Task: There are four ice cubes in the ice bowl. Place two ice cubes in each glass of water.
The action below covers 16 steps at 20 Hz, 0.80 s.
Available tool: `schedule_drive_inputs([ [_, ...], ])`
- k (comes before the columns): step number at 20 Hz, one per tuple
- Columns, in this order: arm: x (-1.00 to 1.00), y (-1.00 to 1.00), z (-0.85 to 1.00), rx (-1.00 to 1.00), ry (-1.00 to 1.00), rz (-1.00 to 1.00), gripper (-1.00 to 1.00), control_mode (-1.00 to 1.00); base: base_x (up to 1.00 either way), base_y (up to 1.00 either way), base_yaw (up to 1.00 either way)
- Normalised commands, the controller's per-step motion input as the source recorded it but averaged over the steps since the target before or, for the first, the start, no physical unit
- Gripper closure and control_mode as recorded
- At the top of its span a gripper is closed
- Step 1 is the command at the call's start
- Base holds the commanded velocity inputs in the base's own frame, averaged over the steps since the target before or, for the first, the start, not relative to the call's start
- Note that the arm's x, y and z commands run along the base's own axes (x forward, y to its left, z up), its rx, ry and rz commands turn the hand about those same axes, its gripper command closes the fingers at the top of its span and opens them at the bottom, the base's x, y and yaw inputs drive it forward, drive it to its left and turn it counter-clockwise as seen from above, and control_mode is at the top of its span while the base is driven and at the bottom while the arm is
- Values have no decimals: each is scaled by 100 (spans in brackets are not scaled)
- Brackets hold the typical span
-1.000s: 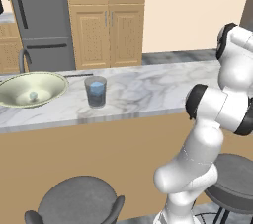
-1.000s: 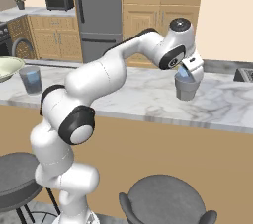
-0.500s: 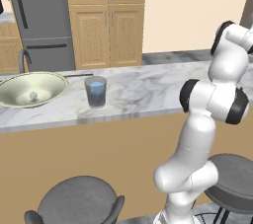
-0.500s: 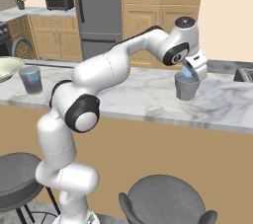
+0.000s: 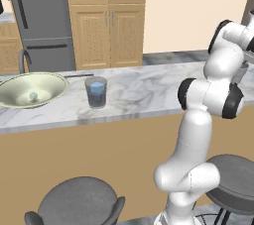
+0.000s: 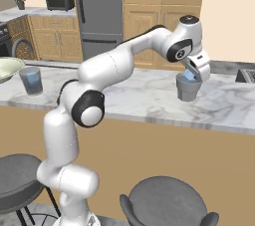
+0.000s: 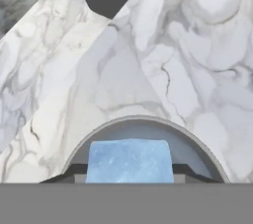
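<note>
My gripper (image 6: 192,74) hangs just over the right glass of water (image 6: 188,88) and is shut on an ice cube (image 6: 188,75). In the hand view the pale blue ice cube (image 7: 129,161) sits between the two dark finger tips of the gripper (image 7: 129,171), right above the glass rim (image 7: 143,119). The other glass of water (image 5: 96,91) (image 6: 31,80) stands far to the left on the marble counter. Beside it lies the ice bowl (image 5: 49,86) with one ice cube (image 5: 33,96) visible inside.
A faucet (image 5: 22,60) rises behind the ice bowl. A dark recessed fixture (image 6: 246,74) lies at the counter's right end, close to the right glass. Round stools (image 6: 164,202) stand in front of the counter. Fridge and wooden cabinets line the back wall.
The arm's lower links have swung more upright. The hand has edged slightly right and stays over the right glass with the ice cube still held.
</note>
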Motion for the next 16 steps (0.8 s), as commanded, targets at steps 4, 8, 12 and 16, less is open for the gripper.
schedule_drive_inputs([
  [4, 3, 0, -1, 0, 1, 0, 100, -100, 0, 0, 0],
  [8, 1, 0, 0, 0, 0, 0, -100, -100, 0, 0, 0],
  [12, 0, 0, -1, 0, 0, 0, -100, -100, 0, 0, 0],
  [16, -1, 3, -3, -2, 0, 0, -100, -100, 0, 0, 0],
])
